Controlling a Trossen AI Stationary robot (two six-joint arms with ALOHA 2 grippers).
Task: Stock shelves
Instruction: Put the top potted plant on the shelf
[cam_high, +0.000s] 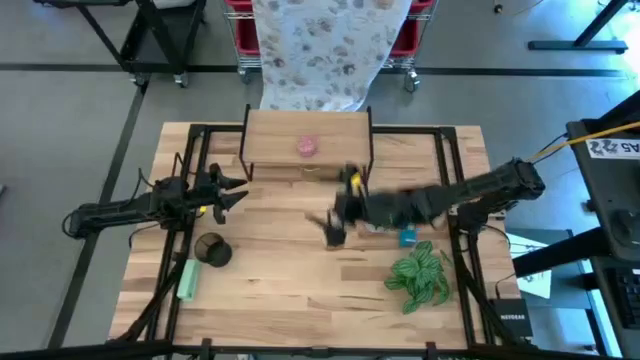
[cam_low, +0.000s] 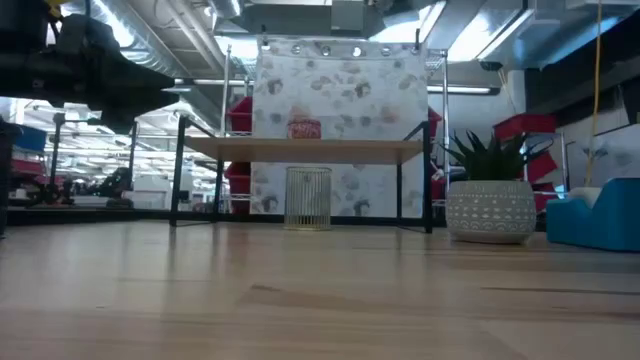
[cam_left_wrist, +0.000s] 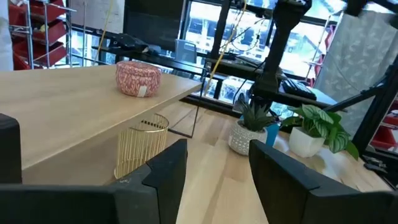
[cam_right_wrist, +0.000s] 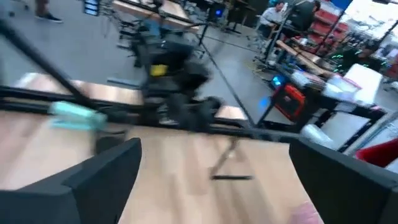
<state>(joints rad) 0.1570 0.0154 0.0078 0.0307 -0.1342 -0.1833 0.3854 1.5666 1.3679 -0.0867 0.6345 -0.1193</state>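
The shelves (cam_high: 307, 132) stand at the table's far middle, a light wood top on thin black legs. A pink patterned tin (cam_high: 306, 147) rests on the top plank (cam_left_wrist: 74, 99). A gold wire basket (cam_low: 308, 197) stands on the table under the shelves. My left gripper (cam_high: 240, 193) hovers open near the shelves' left end, with nothing between its fingers (cam_left_wrist: 168, 168). My right gripper (cam_high: 332, 226) is open over the table's middle, in front of the shelves, and holds nothing (cam_right_wrist: 214, 186).
A leafy green plant (cam_high: 420, 275) and a blue object (cam_high: 407, 237) lie at the near right. A spiky plant in a white pot (cam_low: 490, 210) stands right of the shelves. A dark cup (cam_high: 212, 250) and a green tube (cam_high: 188, 280) sit at the near left.
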